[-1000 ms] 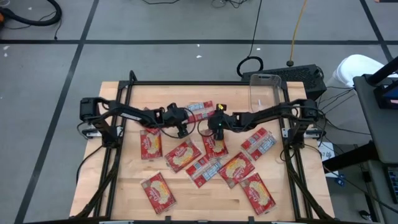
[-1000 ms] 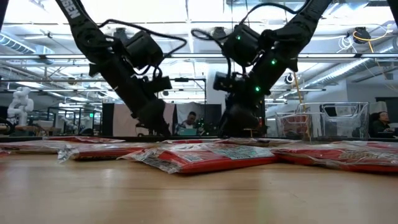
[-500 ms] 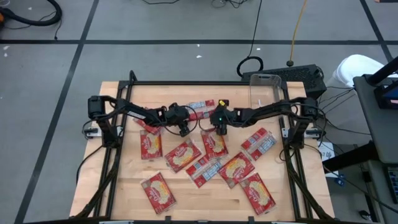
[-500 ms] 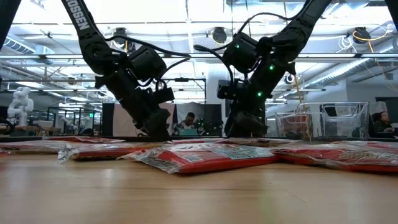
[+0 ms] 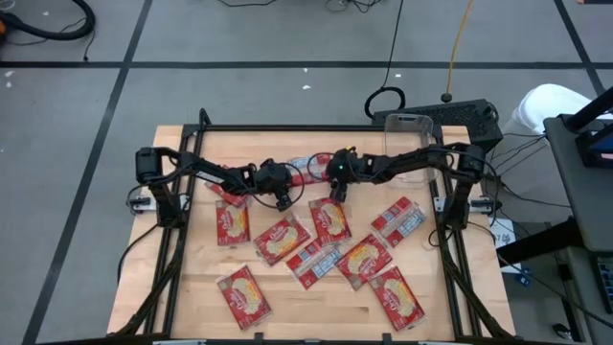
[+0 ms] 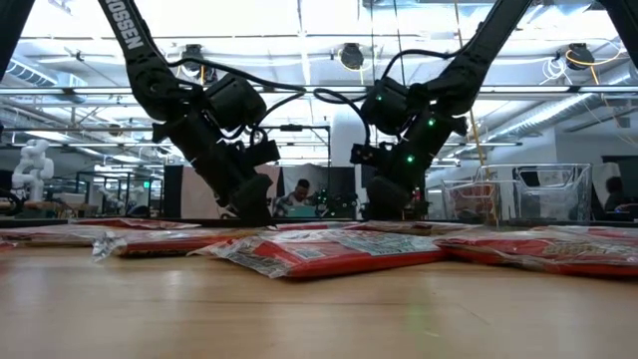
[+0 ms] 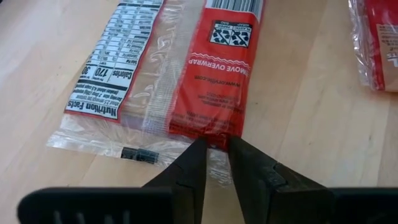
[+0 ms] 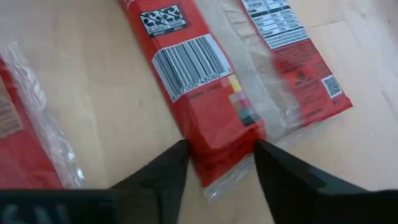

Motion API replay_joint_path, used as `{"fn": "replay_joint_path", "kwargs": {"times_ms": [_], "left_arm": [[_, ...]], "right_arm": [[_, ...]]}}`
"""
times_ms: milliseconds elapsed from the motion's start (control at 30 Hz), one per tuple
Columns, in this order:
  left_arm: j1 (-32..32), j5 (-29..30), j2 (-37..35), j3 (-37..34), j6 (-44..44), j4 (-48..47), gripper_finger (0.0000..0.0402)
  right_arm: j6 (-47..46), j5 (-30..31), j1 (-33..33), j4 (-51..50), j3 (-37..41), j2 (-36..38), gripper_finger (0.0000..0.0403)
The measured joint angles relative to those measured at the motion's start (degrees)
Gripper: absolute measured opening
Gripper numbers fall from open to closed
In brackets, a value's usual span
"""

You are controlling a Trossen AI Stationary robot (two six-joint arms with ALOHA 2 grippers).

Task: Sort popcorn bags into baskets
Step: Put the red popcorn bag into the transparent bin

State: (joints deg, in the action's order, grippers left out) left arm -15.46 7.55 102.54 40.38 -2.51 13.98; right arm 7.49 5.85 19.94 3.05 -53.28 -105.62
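The left gripper (image 7: 214, 149) is pinching the clear end seam of a back-up popcorn bag (image 7: 186, 68), whose length is running straight ahead of its fingers. The right gripper (image 8: 217, 155) is standing open astride the same bag's opposite end, its length likewise running straight ahead.

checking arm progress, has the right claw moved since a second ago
Yes. In the high view the right claw has shifted toward the table's far edge, nearer the clear plastic rectangular tub, off the middle packets.

Wooden table (image 5: 192, 287), perhaps a keyboard (image 5: 460, 115)
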Motion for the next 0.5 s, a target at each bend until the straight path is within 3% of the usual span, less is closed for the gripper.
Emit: {"fn": "replay_joint_path", "kwargs": {"times_ms": [233, 500], "left_arm": [[0.03, -0.36, -1.95, -0.13, 0.68, -0.7, 0.0076], [2.92, 1.16, -17.26, -0.17, 1.45, -8.08, 0.0076]], "right_arm": [[-1.08, 0.15, -0.26, 1.8, 0.07, -0.19, 0.0016], [-12.76, -0.2, -1.06, 0.68, 0.3, 3.82, 0.0001]]}}
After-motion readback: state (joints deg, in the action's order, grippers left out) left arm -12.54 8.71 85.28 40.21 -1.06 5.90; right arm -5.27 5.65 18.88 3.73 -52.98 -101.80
